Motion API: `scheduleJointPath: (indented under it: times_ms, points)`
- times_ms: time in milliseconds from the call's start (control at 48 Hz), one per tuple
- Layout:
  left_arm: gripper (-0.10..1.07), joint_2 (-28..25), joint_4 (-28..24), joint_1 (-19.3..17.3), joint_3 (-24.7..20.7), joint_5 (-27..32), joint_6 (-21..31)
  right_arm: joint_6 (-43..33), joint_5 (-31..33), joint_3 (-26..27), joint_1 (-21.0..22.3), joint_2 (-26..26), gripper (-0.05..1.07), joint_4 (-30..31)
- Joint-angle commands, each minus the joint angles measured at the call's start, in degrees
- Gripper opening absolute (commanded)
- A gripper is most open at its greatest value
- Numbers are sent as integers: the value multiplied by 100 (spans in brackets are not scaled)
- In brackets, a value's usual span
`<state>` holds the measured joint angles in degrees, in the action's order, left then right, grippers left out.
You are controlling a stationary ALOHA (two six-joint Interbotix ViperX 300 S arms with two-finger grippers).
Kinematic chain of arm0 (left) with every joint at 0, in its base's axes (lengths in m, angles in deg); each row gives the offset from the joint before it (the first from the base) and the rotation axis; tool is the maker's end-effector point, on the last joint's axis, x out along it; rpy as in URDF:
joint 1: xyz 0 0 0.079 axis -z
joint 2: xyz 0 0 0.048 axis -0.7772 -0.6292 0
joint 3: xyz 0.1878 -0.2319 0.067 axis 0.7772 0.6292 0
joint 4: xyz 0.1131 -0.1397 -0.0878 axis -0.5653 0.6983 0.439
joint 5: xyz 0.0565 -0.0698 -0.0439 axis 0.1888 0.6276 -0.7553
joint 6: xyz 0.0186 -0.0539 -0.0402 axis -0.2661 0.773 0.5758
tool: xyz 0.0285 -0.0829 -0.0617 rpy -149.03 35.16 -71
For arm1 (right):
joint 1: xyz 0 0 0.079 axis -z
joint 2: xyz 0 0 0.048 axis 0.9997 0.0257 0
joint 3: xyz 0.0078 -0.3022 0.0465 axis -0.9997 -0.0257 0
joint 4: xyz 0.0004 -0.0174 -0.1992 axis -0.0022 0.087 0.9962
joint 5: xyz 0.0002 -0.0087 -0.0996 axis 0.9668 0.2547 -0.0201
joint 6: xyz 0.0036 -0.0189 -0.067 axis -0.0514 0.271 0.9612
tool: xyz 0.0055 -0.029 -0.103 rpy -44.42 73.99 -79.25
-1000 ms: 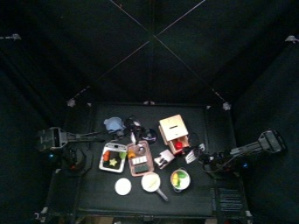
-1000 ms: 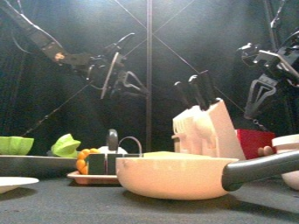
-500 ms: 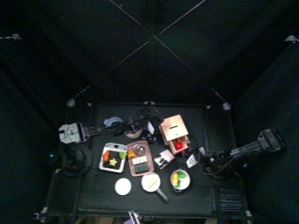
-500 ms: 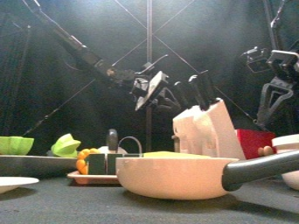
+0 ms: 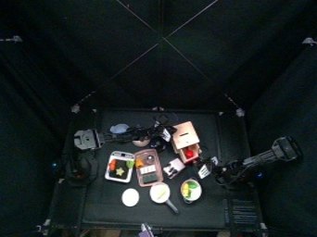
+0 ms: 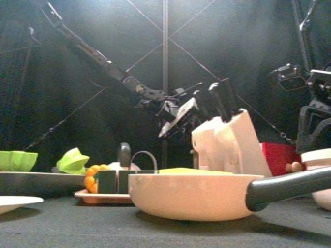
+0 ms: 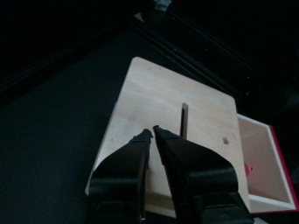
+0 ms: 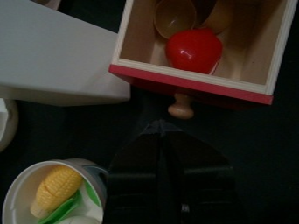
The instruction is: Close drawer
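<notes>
a: where does the drawer [image 8: 198, 48] sit?

b: it is pulled out of the light wooden box [image 5: 188, 139], which stands on the black table [image 5: 111, 120] toward its right half in the top view. the right wrist view shows the drawer's red front, a small wooden knob [image 8: 180, 109] below it, and inside a red round item [image 8: 193, 49] with a brownish one beside it.

a: and the left gripper [image 7: 155, 134]?

b: its arm reaches in from the left across the table, and the gripper hangs over the box's plain top, close to a dark slot there [image 7: 184, 119]. the jaws stand nearly together, a thin gap between the tips, nothing between them. whether the tips touch the wood cannot be told.

a: the right gripper [image 8: 165, 140]?

b: it sits in front of the drawer, just short of the knob, jaws drawn narrow and holding nothing.

a: what lies around?

b: a white block [image 8: 52, 52] beside the drawer, a bowl holding corn [image 8: 52, 189] close to the right gripper. the front view shows a cream pan [image 6: 195, 192] near the camera, a knife block [image 6: 227, 140] behind it, and a tray of colourful items [image 6: 110, 196] to the left.
</notes>
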<state>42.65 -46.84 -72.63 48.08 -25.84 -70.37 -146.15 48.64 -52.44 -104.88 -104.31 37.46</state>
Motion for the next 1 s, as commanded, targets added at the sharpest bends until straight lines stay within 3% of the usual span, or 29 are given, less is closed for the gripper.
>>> scheduleJointPath:
  times_ms: [0, 417, 979]
  points:
    - [59, 79, 9, -9, -202, 167, 0, -9, -88, 70, 123, 9, 26, 141]
    - [58, 0, -35, -18, -299, 580, -18, -9, -694, 105, 923, 316, 26, 686]
    - [59, 9, -35, 0, -308, 580, -18, -79, -721, 185, 1863, 378, 26, 1380]
